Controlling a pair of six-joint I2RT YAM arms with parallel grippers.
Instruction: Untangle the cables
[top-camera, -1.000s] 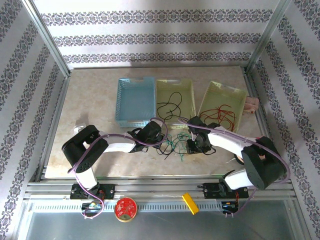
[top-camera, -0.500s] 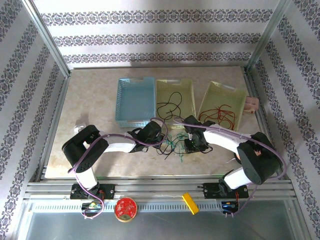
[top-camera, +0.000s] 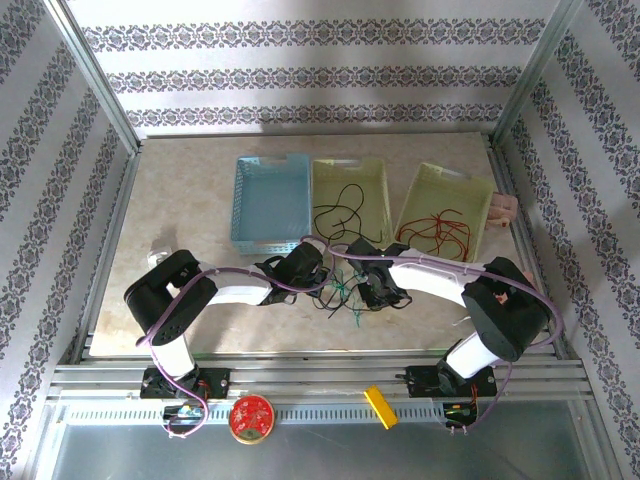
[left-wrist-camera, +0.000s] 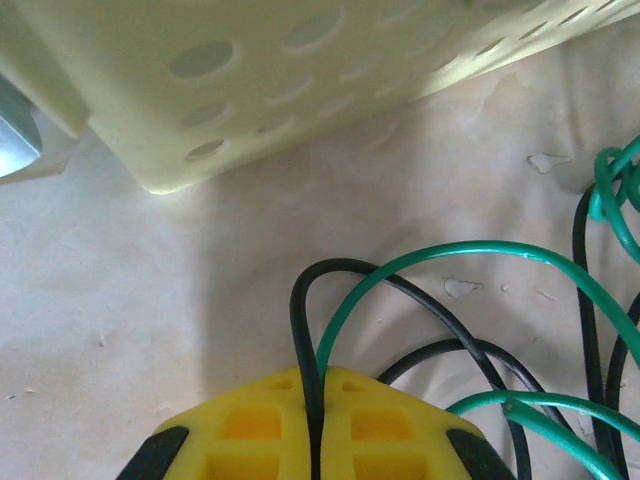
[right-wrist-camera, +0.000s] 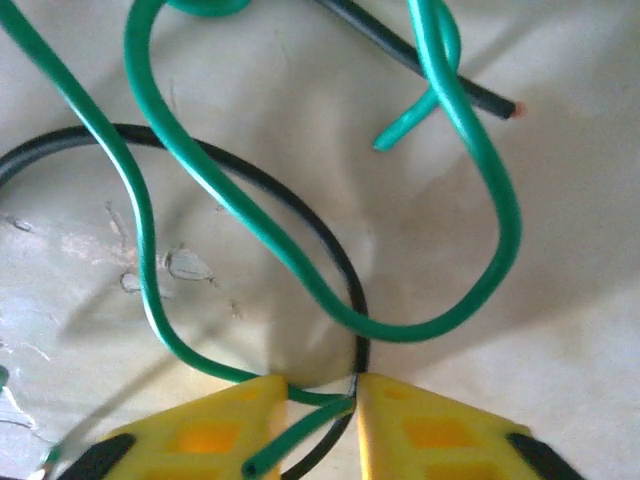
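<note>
Cables: the green and black cables (top-camera: 345, 292) lie in a loose clump on the table (top-camera: 180, 200), just in front of the middle basket (top-camera: 318, 190) and between my two grippers.
Done so far: red wires (top-camera: 440, 230) lie in the right basket (top-camera: 420, 185), and black wires (top-camera: 340, 210) lie in the middle basket.
Outstanding: I judge the green and black strands have yet to be separated, so the task is well advanced but not closed.
Left gripper (left-wrist-camera: 318, 385): pads pressed together, pinching a black strand (left-wrist-camera: 298, 310).
Right gripper (right-wrist-camera: 322, 385): a narrow gap, not clamped, with a green strand (right-wrist-camera: 495, 200) and a black one lying in it.
Arm pose: both arms reach low and inward, converging on the clump.
</note>
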